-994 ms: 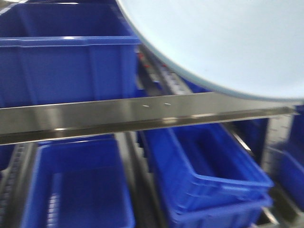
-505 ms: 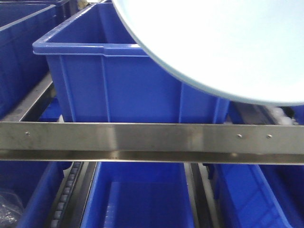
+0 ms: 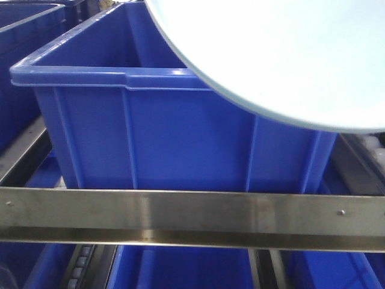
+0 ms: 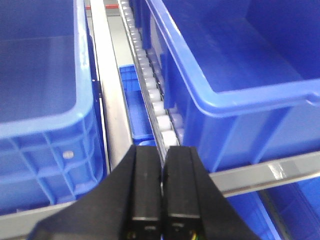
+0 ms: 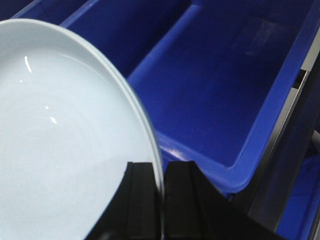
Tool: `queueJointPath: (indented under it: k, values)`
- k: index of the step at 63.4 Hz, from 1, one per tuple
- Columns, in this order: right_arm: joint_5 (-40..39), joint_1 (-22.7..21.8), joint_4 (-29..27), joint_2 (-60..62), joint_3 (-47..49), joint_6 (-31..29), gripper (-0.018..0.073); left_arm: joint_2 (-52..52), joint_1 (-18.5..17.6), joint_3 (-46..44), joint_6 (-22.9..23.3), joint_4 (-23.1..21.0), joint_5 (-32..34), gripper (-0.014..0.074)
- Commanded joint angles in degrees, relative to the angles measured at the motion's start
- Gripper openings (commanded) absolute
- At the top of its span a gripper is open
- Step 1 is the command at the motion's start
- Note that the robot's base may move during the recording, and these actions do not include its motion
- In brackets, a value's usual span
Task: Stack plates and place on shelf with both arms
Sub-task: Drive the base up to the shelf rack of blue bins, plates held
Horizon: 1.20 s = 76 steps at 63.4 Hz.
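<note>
**One plate held by its rim above the blue bins**

In the left wrist view, a left bin (image 4: 40,135) fills the left side. It is blue plastic with ribs on its near wall. Just to its right a thin metal strip (image 4: 112,110) runs away from the camera. Beside that is a roller track (image 4: 150,85) with small pale wheels in a row. On the right sits a right bin (image 4: 235,100) with a thick rounded rim. The left pincer (image 4: 163,150) hangs low in the middle, over the gap between the two bins. Its two black fingers are pressed close together with only a thin slit between them. It has hold of nothing.

In the front view, a big blue bin (image 3: 180,138) sits on the shelf. A shiny steel bar (image 3: 180,214) runs straight across in front of its bottom edge. More blue bins show below the bar. The plate (image 3: 289,54) is pale bluish-white and glossy. It fills the top right corner and covers the top right corner of the bin. I cannot tell if it is one plate or two.

In the right wrist view, the plate takes up the left side, and light glints on its flat middle. The right pincer (image 5: 162,170) is clamped on the plate's rim, one black finger on each side of the thin edge. To the right, lower down, lies a deep blue bin (image 5: 215,90).
</note>
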State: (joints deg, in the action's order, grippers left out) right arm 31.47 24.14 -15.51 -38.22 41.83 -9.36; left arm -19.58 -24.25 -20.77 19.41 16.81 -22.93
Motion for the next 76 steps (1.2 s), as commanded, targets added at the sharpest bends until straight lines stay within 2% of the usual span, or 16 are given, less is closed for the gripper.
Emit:
queueJointPath:
  k: [1, 76]
  values:
    - [-5.23, -0.22, -0.82, 0.16, 1.79, -0.16, 0.0056, -0.4, 0.19, -1.82, 0.55, 0.45, 4.16, 0.0084]
    - [-5.28, -0.22, -0.82, 0.16, 1.79, -0.16, 0.0056, -0.4, 0.19, -1.82, 0.55, 0.45, 4.16, 0.0084]
